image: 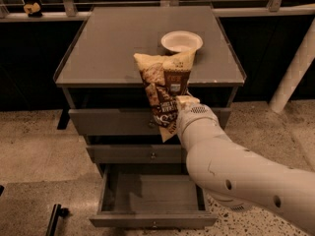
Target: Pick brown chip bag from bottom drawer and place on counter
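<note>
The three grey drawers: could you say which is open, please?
The bottom drawer, pulled out with its inside showing; the middle drawer and top drawer are shut. The gripper holds the brown chip bag before the top drawer.

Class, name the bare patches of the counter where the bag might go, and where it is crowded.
Bare: the counter from its left rim across to the white bowl, and the strip behind the bowl. Crowded: the right front, where the gripper holds the brown chip bag up before the edge below the bowl.

Counter (118, 48) — white bowl (181, 41) on it — gripper (184, 103) near front edge
</note>
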Available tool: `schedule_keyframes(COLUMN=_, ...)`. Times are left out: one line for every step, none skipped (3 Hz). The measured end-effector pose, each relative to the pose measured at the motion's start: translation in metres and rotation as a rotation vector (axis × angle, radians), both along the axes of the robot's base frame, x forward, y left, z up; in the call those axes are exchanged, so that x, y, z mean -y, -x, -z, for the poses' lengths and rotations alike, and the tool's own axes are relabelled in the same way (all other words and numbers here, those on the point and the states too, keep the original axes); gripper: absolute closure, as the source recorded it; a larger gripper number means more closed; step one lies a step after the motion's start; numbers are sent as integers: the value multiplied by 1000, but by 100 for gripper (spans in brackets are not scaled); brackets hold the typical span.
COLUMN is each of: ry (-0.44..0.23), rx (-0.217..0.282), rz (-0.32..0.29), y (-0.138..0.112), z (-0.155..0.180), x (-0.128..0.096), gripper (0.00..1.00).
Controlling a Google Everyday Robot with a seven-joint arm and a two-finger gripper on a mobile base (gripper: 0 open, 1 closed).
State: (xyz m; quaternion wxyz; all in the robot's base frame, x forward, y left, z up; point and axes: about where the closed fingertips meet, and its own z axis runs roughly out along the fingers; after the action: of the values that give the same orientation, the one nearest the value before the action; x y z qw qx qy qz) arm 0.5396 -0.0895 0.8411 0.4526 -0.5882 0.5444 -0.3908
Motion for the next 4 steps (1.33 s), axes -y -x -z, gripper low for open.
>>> schedule_keyframes(ry=0, rx=0, rz=0, y=0, z=0, x=0, gripper=100)
schedule_keyframes(ry=-9, rx=63, rz=-30, y=0, z=-40, x=-9, gripper=100)
schedule_keyframes(ry=14, rx=155, rz=-106, y=-12, z=-101, x=-24, gripper=100)
schedule_keyframes(ry=24, rx=243, rz=-208, y=-33, z=-164, x=-55, gripper=100)
